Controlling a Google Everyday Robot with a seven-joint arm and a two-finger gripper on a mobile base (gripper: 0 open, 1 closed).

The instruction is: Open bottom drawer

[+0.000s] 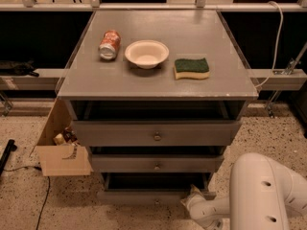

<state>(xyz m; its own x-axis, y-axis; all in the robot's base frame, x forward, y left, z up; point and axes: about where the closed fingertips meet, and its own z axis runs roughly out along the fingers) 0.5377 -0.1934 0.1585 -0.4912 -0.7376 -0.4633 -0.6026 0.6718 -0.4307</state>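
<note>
The bottom drawer (144, 197) is the lowest and narrowest grey front of the cabinet, just above the floor. Its small round knob (157, 203) is at the centre of the front. A dark gap shows between this front and the middle drawer (156, 164) above it. My gripper (194, 199) is low at the drawer's right end, close to the floor, at the tip of my white arm (261, 193), which comes in from the lower right. The gripper is to the right of the knob, not on it.
The widest top drawer (156, 133) sits under the grey cabinet top (158, 83), which carries a tipped red can (109, 44), a white bowl (147, 53) and a green-and-yellow sponge (192, 68). An open cardboard box (64, 157) stands on the speckled floor at the cabinet's left.
</note>
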